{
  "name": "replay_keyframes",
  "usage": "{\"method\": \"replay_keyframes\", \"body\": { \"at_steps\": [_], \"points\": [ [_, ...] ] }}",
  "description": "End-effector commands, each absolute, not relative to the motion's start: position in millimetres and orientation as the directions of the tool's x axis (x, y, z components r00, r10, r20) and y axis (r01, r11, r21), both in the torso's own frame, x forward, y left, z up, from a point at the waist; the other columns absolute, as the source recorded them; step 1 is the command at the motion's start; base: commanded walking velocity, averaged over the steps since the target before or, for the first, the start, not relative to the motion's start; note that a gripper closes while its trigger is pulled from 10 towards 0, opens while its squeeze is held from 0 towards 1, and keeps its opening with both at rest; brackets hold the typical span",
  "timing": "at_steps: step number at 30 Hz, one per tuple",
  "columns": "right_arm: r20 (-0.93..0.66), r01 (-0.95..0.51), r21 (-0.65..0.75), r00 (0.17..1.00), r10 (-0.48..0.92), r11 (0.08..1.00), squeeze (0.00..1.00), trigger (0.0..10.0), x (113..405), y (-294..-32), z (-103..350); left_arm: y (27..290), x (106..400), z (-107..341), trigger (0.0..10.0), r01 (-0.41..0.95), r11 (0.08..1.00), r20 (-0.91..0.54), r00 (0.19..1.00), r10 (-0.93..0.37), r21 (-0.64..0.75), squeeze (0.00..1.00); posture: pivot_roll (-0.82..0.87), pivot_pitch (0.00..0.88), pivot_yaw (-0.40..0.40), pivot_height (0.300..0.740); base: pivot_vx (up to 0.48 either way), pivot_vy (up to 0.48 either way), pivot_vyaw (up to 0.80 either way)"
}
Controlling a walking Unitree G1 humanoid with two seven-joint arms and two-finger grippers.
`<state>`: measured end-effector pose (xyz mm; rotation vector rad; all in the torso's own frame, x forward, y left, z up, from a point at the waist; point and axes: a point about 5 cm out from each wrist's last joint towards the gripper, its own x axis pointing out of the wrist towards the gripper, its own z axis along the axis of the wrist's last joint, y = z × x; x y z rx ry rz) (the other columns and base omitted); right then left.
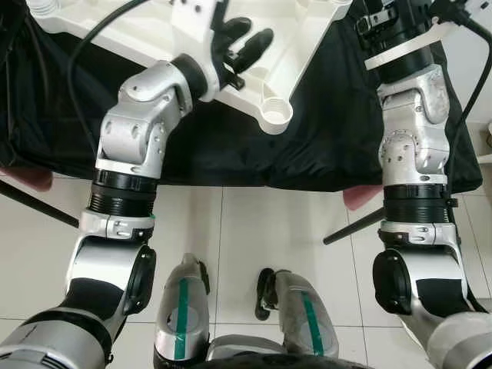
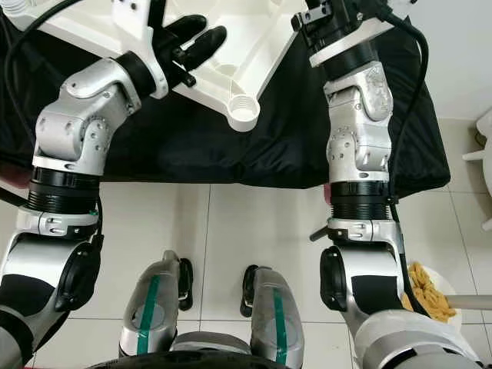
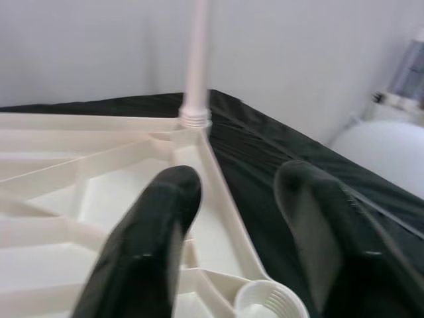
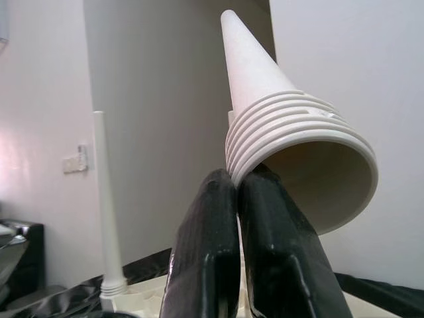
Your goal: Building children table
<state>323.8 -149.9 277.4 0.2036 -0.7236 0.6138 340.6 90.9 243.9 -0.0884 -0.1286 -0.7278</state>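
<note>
The white plastic table top lies upside down on a black cloth. One white tapered leg stands screwed into a far corner socket. An empty threaded socket sits at the near corner. My left gripper hovers open just above the ribbed underside, near that empty socket. My right gripper is shut on the threaded rim of a second white cone-shaped leg, held up in the air with its tip pointing up. The standing leg shows behind it.
The black cloth drapes over the work table's near edge. Black stand legs slant across the white tiled floor. My feet stand close to the table. A bucket with a yellow mop head sits on the floor at my right.
</note>
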Motion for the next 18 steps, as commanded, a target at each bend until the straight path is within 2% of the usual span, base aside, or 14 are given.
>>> {"method": "replay_keyframes", "body": {
  "at_steps": [1, 7, 11, 14, 16, 18],
  "points": [
    [0.693, -0.605, -0.040, 0.556, 0.458, 0.795, 0.00, 10.0, 320, -151, 283, 91, 342, 245, 10.0, 0.669, 0.740, 0.146, 0.740, -0.657, -0.061, 1.00, 0.06, 0.000, -0.010, 0.740, 0.000, 0.000, 0.00],
    [0.681, -0.644, -0.016, 0.553, 0.480, 0.765, 0.00, 10.0, 320, -157, 278, 99, 346, 247, 10.0, 0.665, 0.741, 0.151, 0.744, -0.650, -0.089, 1.00, 0.06, 0.000, -0.008, 0.740, 0.000, 0.000, 0.00],
    [0.666, -0.708, 0.037, 0.543, 0.511, 0.705, 0.00, 10.0, 319, -172, 268, 104, 350, 251, 10.0, 0.678, 0.729, 0.160, 0.734, -0.660, -0.100, 1.00, 0.06, 0.000, -0.013, 0.740, 0.000, 0.000, 0.00],
    [0.663, -0.707, 0.047, 0.551, 0.508, 0.706, 0.00, 10.0, 319, -177, 267, 105, 350, 255, 10.0, 0.687, 0.714, 0.183, 0.726, -0.663, -0.135, 1.00, 0.06, 0.000, -0.012, 0.740, 0.000, 0.000, 0.00],
    [0.641, -0.707, 0.045, 0.562, 0.523, 0.705, 0.00, 10.0, 320, -183, 261, 106, 351, 267, 10.0, 0.708, 0.670, 0.240, 0.706, -0.667, -0.221, 1.00, 0.06, 0.000, -0.011, 0.740, 0.000, 0.000, 0.00],
    [0.627, -0.704, 0.038, 0.569, 0.532, 0.709, 0.00, 10.0, 320, -185, 258, 106, 351, 271, 10.0, 0.715, 0.655, 0.258, 0.699, -0.666, -0.245, 1.00, 0.06, 0.000, -0.011, 0.740, 0.000, 0.000, 0.00]
  ]
}}
